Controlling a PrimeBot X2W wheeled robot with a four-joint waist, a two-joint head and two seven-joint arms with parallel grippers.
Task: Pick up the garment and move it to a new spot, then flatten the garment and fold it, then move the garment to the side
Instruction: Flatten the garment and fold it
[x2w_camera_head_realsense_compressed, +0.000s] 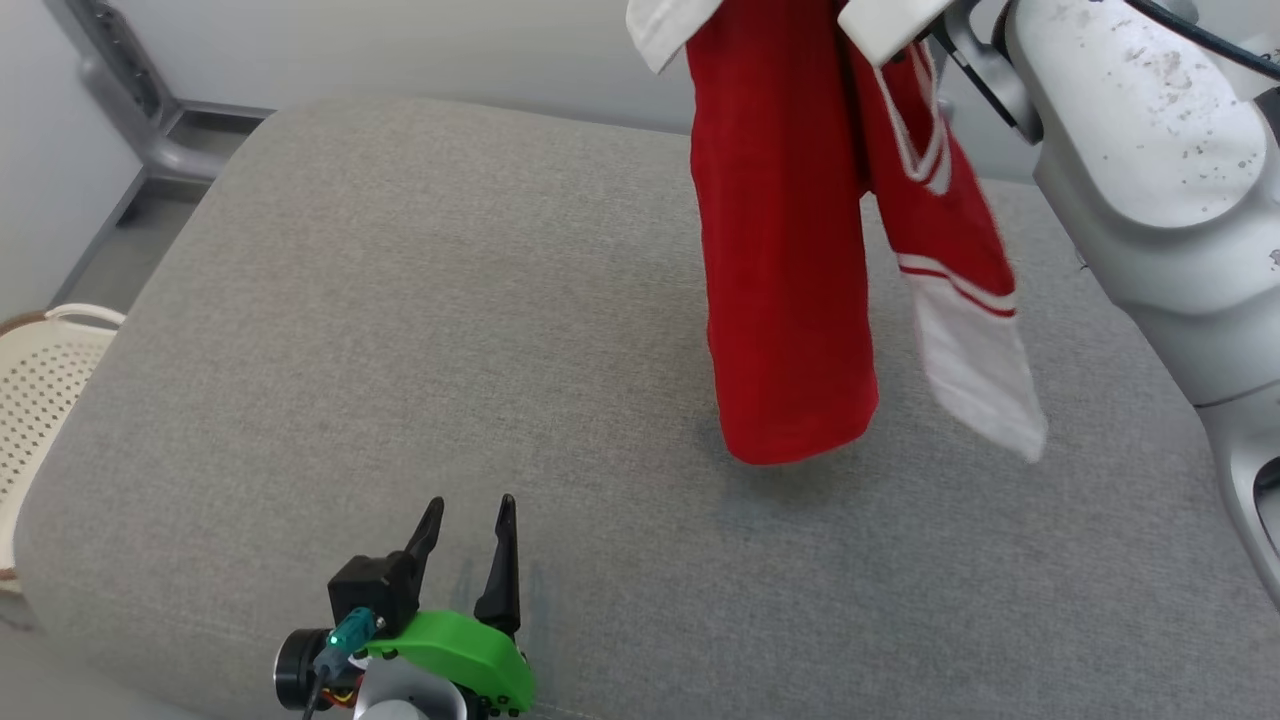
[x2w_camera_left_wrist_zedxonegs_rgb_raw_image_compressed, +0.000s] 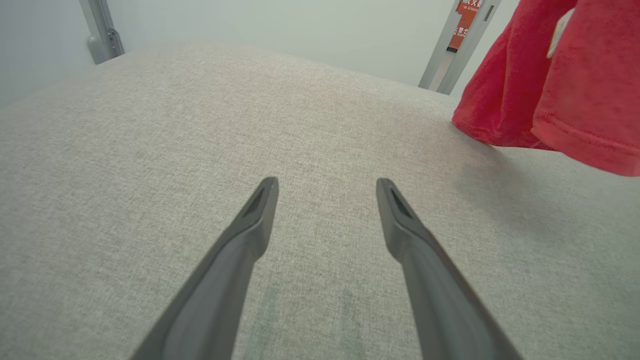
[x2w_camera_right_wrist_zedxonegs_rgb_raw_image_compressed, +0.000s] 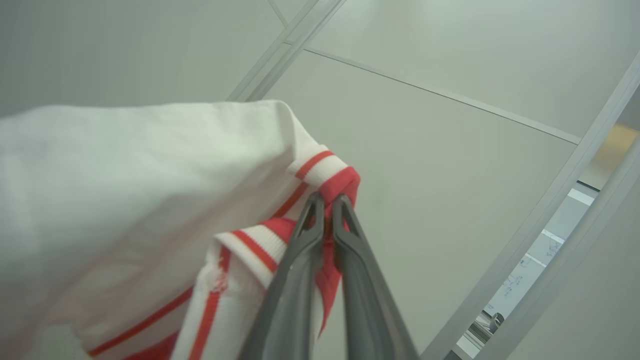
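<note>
Red ribbing of the garment (x2w_camera_head_realsense_compressed: 790, 300) is being pinched tight in our right tool (x2w_camera_right_wrist_zedxonegs_rgb_raw_image_compressed: 327, 200); the cloth is dangling over the grey cushion (x2w_camera_head_realsense_compressed: 400, 300) (toward its right side), while our left tool (x2w_camera_head_realsense_compressed: 470, 510) is hovering spread wide, empty.

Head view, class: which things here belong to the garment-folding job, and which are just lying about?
Belongs to the job: red-and-white garment, hanging from the right gripper, jaws shut on its striped trim; left gripper, jaws open; grey cushion, the work surface.
Just lying about: cream perforated basket at the cushion's left; grey metal frame behind.
</note>
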